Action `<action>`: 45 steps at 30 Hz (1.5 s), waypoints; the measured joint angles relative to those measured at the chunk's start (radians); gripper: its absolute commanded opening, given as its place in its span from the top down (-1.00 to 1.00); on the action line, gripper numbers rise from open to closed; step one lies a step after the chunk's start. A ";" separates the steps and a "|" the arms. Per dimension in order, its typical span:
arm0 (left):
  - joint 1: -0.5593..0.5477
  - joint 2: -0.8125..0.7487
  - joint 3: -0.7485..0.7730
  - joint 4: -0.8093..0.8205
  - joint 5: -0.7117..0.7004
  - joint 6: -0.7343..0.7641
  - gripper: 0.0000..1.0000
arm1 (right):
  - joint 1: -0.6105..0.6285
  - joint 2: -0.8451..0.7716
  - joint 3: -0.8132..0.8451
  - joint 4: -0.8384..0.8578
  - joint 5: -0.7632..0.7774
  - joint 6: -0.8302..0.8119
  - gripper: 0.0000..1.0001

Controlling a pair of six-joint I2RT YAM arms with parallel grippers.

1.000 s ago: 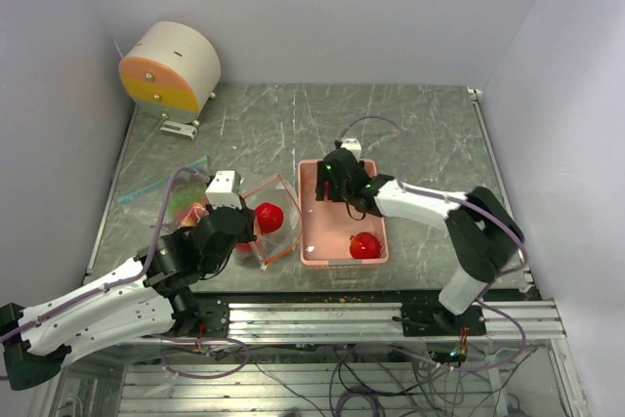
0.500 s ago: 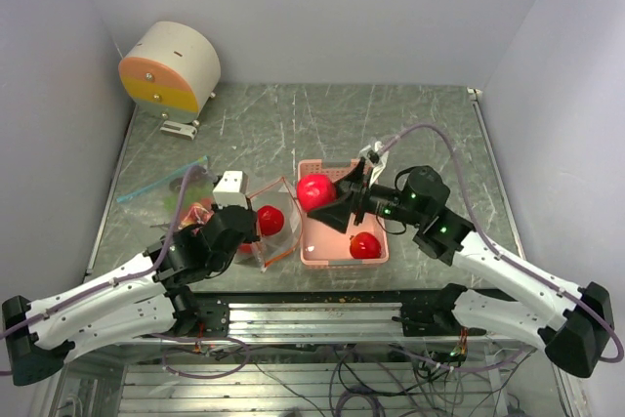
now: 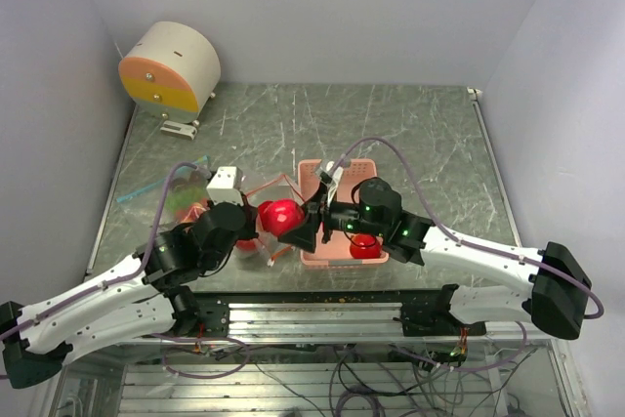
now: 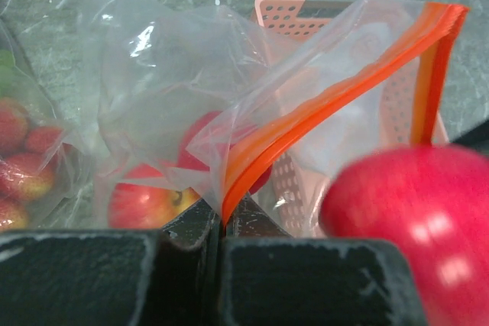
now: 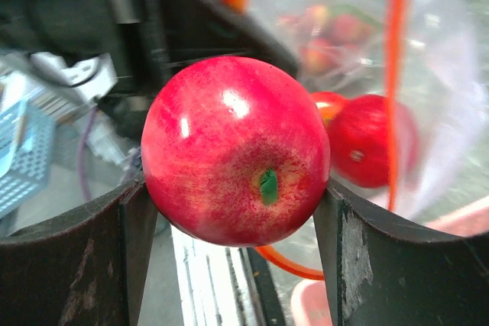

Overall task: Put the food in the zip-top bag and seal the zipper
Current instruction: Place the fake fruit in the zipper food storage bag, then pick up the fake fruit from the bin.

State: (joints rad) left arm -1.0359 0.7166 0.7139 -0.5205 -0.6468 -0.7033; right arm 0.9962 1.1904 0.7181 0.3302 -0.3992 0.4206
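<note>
My right end effector (image 3: 305, 229) clamps a red apple (image 5: 235, 150) at the zip-top bag (image 4: 153, 97)'s open mouth; my left end effector (image 4: 221, 227) is closed, pinching its orange zipper edge (image 4: 306, 120)

Apple (image 5: 235, 150): glossy red, faint pale speckling, green stem mark. Zip-top bag (image 4: 145, 89): clear film, orange zipper band (image 4: 306, 124); fruit inside (image 4: 141, 205) red with a yellow patch. Tray (image 3: 363, 168): pink, perforated; table (image 3: 273, 124): grey-green, white veining
</note>
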 measured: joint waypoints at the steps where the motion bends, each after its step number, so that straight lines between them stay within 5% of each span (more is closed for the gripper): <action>1: 0.000 -0.010 0.002 -0.002 0.002 0.000 0.86 | 0.000 0.001 0.001 -0.005 0.034 -0.002 -0.19; 6: 0.000 -0.038 0.002 -0.007 0.011 0.000 0.87 | 0.002 0.035 0.070 -0.081 0.272 -0.011 -0.35; 12: 0.000 -0.014 0.002 -0.003 0.031 0.000 0.86 | 0.055 0.159 0.210 -0.178 0.500 -0.045 -1.00; 20: 0.000 0.021 0.002 0.000 0.050 0.007 0.86 | 0.128 0.216 0.278 -0.283 0.658 -0.086 -1.00; 27: 0.000 0.021 0.002 -0.002 0.047 0.007 0.86 | 0.145 0.048 0.294 -0.443 0.712 -0.058 -1.00; 36: 0.000 0.010 0.001 -0.003 0.046 0.007 0.86 | 0.145 -0.060 0.307 -0.845 0.895 0.180 -0.97; 45: 0.000 0.003 -0.004 0.000 0.047 0.008 0.86 | 0.034 0.019 0.123 -1.096 0.842 0.352 -0.97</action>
State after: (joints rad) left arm -1.0359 0.7200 0.7101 -0.5209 -0.6003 -0.6956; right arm 1.0298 1.2095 0.8413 -0.7662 0.4423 0.7727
